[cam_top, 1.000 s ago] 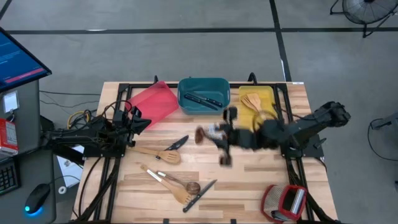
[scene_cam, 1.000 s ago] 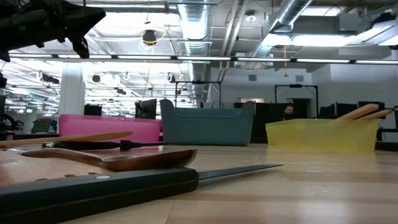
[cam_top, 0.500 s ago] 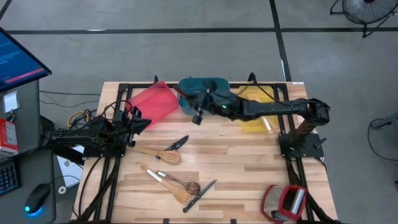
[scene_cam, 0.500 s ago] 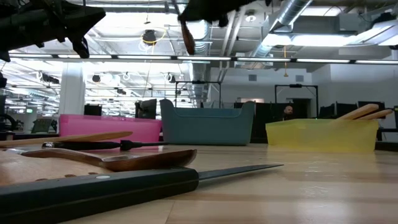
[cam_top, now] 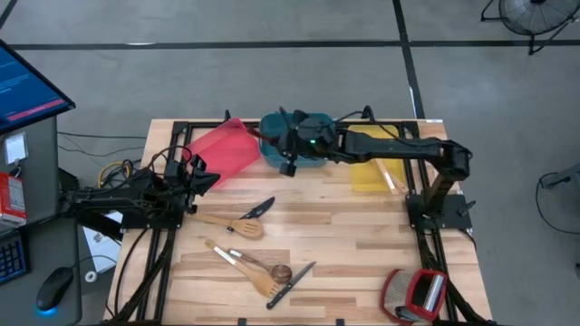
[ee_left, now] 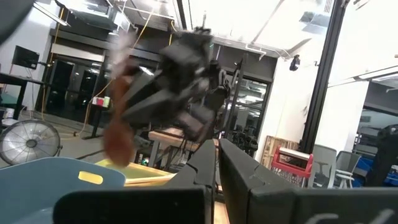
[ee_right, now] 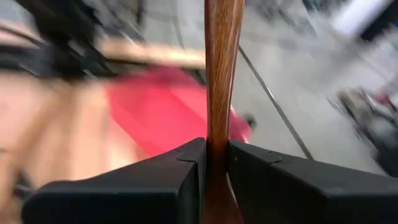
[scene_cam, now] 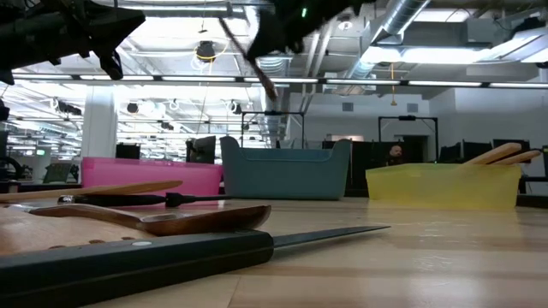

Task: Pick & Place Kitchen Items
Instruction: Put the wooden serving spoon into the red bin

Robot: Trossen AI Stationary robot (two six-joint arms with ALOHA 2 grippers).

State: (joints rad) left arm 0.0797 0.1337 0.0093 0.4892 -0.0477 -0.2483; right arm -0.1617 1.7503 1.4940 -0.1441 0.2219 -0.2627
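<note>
My right gripper [cam_top: 290, 152] is shut on a dark wooden spoon [ee_right: 219, 74] high over the left end of the teal tray [cam_top: 270, 127]. It also shows high up in the low view [scene_cam: 287, 21] and in the left wrist view [ee_left: 177, 81]. My left gripper [cam_top: 199, 177] rests shut and empty at the table's left side, beside the red tray [cam_top: 222, 149]. Wooden spatulas [cam_top: 231, 222], a spoon [cam_top: 263, 272] and black-handled knives [cam_top: 258, 208] lie flat on the table's near half. Wooden utensils [cam_top: 391, 177] lean in the yellow tray [cam_top: 365, 174]. My right gripper pinches the spoon's handle [ee_right: 217, 127] between its two fingers [ee_right: 180, 174], and the handle runs on ahead of them. The spoon slants down below the gripper, its brown bowl end [ee_left: 118, 134] lowest. It hangs clear of the tray and the table.
A bulky red-and-silver object [cam_top: 415, 294] sits at the table's near right corner. The red tray lies tilted at the far left. A long knife [scene_cam: 171, 257] and a wooden spoon [scene_cam: 171, 218] lie close before the low camera.
My right gripper has carried the spoon from over the table's middle down and toward the far edge and the left. It now stands above the teal tray's left end. The spoon has stayed in the hold, lifted clear throughout.
</note>
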